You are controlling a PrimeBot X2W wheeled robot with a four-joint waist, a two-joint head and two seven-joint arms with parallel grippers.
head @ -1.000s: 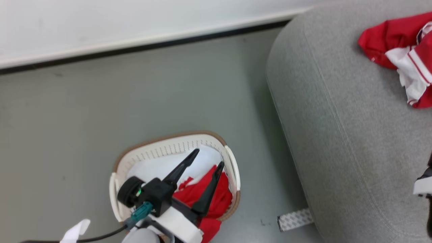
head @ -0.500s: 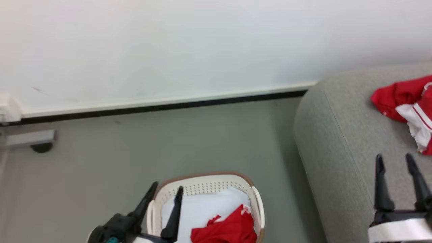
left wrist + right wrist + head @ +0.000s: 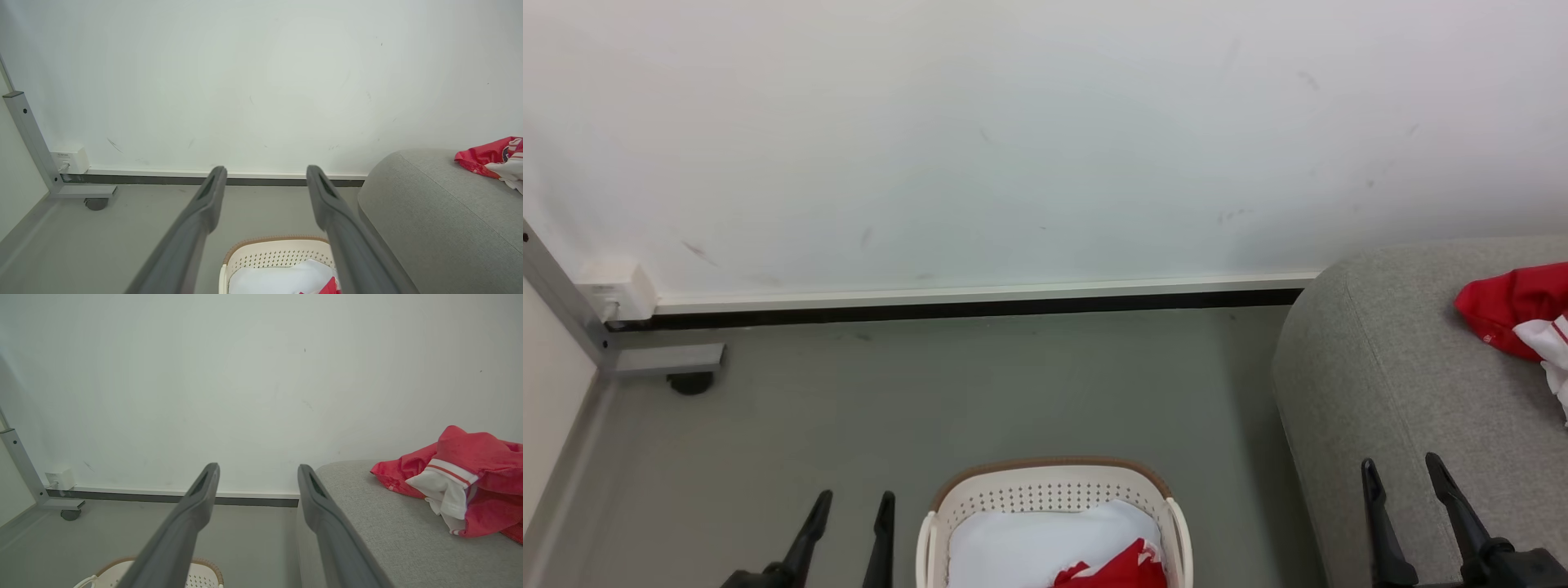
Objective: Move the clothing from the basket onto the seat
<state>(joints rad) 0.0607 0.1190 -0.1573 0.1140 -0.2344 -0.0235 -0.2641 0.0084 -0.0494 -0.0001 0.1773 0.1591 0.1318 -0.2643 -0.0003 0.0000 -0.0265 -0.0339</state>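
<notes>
Bottom centre of the head view: the white laundry basket stands on the grey floor, its brown rim band and perforated wall showing. Inside, a red garment with a bit of white trim lies at the lower right of the hollow, on the flat white pad; the frame's bottom edge cuts both off.

Over to the lower left, the left gripper pokes up just beside the basket, apart from it, with floor behind. Its two dark fingers are parted and nothing sits between them. The left wrist view agrees: a wide gap, with the basket's far rim showing through it at the bottom.

Lower right, the right gripper points up in front of the light grey sofa. It too is released and empty. In the right wrist view its fingers frame the wall and the sofa's rounded corner.

On the sofa's top, at the right edge of the head view, lies a heap of red and white clothing. The right wrist view shows it best: crumpled red cloth around a white part with a red stripe. It is well apart from both grippers.

Behind it all runs a pale wall with a dark baseboard. At the left edge are a grey metal post, a caster and a white socket box.
</notes>
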